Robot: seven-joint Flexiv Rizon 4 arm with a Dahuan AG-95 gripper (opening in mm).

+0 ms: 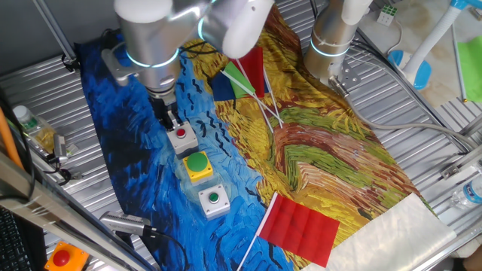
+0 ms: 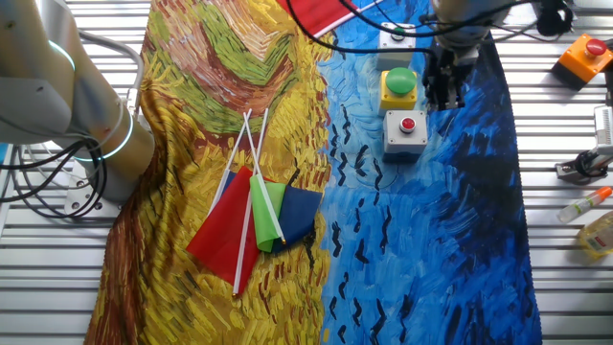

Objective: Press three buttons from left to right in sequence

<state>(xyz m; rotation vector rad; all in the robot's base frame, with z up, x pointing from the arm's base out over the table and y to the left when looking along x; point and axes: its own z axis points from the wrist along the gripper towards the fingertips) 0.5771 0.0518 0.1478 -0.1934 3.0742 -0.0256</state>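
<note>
Slatted metal table (image 1: 422, 135), mostly covered by a painted blue-and-yellow cloth (image 1: 316, 158). Robot arm (image 1: 151, 38) comes down over the blue part of the cloth, gripper (image 1: 167, 114) hanging just beside the grey box with red button (image 1: 181, 138), at that box's end of the button row. Whether the dark fingers (image 2: 442, 81) are apart or together cannot be told in either view. The three boxes sit in a straight line on the blue cloth: yellow box with big green button (image 1: 198, 165) right next to the grey red-button box, then grey box with small green button (image 1: 214, 201) past it. Red flag (image 1: 300, 226) lies near that last box. Bundle of flags (image 2: 254, 216) lies on the yellow cloth, well apart from the red-button box. Orange box (image 1: 62, 258) sits off the cloth at the table edge.
</note>
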